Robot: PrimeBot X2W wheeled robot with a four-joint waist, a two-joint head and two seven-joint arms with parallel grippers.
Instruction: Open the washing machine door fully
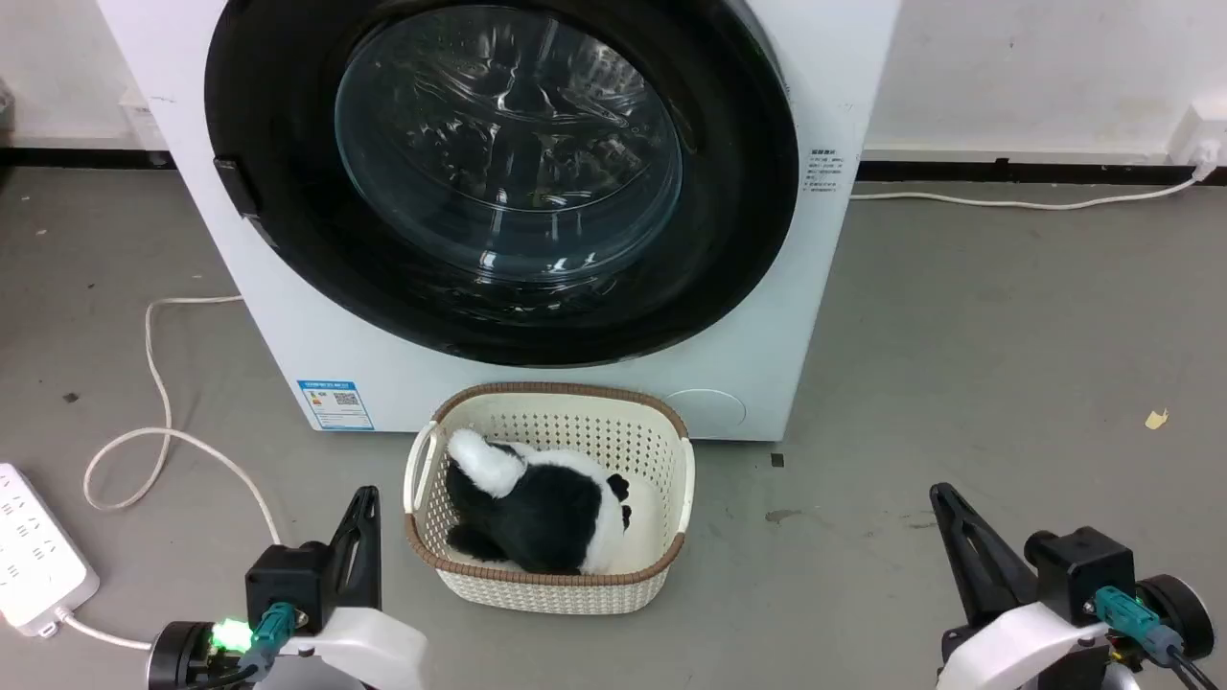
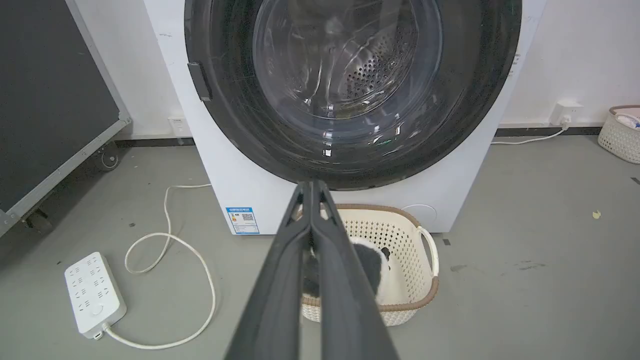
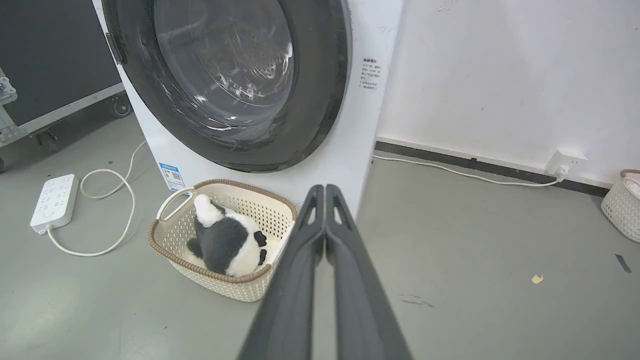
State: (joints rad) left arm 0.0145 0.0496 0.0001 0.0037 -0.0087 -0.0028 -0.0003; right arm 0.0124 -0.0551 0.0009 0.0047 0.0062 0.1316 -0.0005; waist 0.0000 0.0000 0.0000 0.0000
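Observation:
The washing machine (image 1: 364,364) is a big white box standing against the wall. Its washing machine door (image 1: 288,144) is round, glossy black, with a bulging glass window, and lies flat against the front; a small latch tab sits on its left rim. The door also appears in the left wrist view (image 2: 230,100) and the right wrist view (image 3: 315,75). My left gripper (image 1: 365,498) is low at the lower left, shut and holding nothing, well short of the machine. My right gripper (image 1: 941,496) is at the lower right, shut and empty too. In each wrist view the fingers (image 2: 310,190) (image 3: 325,192) press together.
A cream woven basket (image 1: 661,565) holding a black-and-white plush toy (image 1: 537,508) sits on the grey floor right before the machine. A white power strip (image 1: 34,556) and looping cable (image 1: 153,383) lie at the left. A dark wheeled case (image 2: 50,100) stands left; another basket (image 3: 622,205) far right.

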